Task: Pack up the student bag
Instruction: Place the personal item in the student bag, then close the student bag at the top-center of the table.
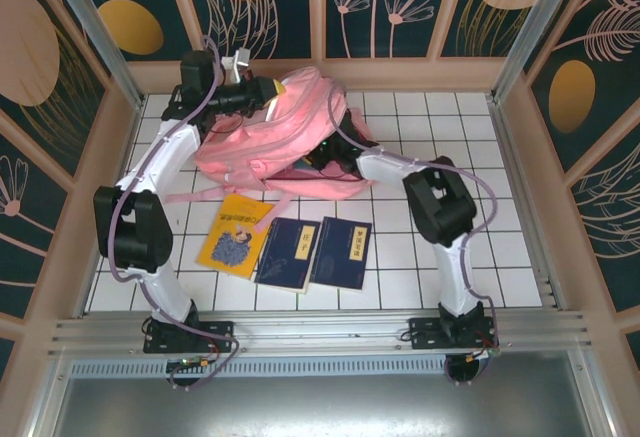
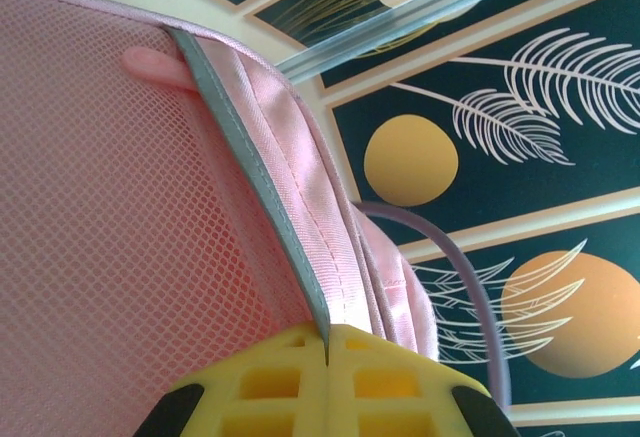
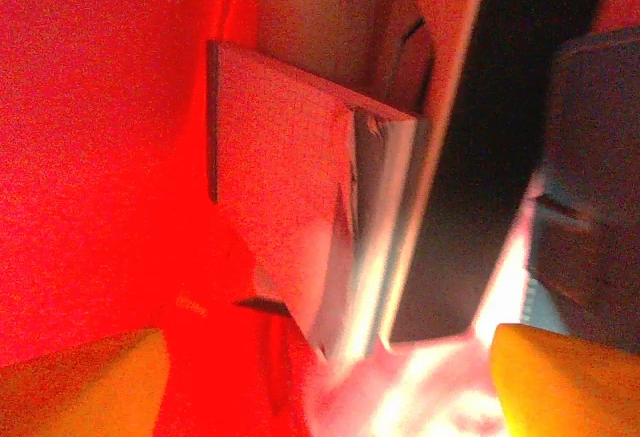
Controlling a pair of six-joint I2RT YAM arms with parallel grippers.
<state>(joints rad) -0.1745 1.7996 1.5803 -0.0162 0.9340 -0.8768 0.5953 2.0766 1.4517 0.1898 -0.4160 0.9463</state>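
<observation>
The student bag (image 1: 262,147) lies slumped on the tiled table (image 1: 440,257), toward 11 o'clock from the table's middle in the top view. Its far-left end is partly covered by the left arm. The left gripper (image 2: 327,345) is cut off by the bottom edge of its wrist view. Its two yellow fingers (image 2: 270,382) are pressed together, with a grey-trimmed seam (image 2: 250,167) of the bag's pink fabric pinched in the slit between them. A pink mesh panel (image 2: 110,237) spreads toward 9 o'clock from that seam, and a lilac cable (image 2: 470,287) curves past at 3 o'clock. Seen from above, the right arm runs into the bag's mouth on its 5 o'clock side, and its wrist end vanishes under the fabric. The right gripper (image 3: 320,392) shows in its own wrist view, inside the bag, where everything is washed in red light. Its yellow fingertips (image 3: 80,387) sit in the corners at 7 and 5 o'clock, spread wide with nothing clamped between them. Beyond them a pale flat slab (image 3: 290,187) stands on edge with a dark slab (image 3: 500,157) at its 3 o'clock side. Both are too blurred to tell what they are or whether they touch. On the bare tiles at the bag's 6 o'clock, a yellow book (image 1: 235,235), a dark blue book (image 1: 287,254) and a second dark blue book (image 1: 341,253) lie flat in a row, each just beside the next.
</observation>
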